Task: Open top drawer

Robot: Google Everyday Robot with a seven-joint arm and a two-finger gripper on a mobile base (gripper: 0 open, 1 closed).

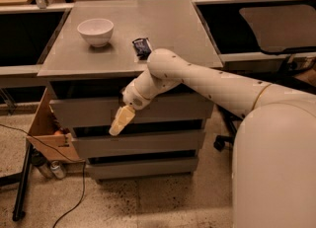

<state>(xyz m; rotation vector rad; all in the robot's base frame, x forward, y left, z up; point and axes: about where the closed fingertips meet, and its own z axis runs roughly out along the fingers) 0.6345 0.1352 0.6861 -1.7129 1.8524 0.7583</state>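
The top drawer (84,113) is the uppermost grey front of the cabinet, with a dark gap above it under the tabletop. Its front stands in line with the two drawer fronts below it. My gripper (121,121), cream-coloured, hangs tilted down and to the left in front of the lower edge of the top drawer's front, left of its middle. My white arm (197,81) reaches to it from the right, across the cabinet's front right corner.
A white bowl (96,30) and a small dark packet (142,47) lie on the grey cabinet top (168,24). A cardboard box (47,133), cans (57,169), a cable and a black stand leg (22,187) are on the floor at left. My white base (276,168) fills the right.
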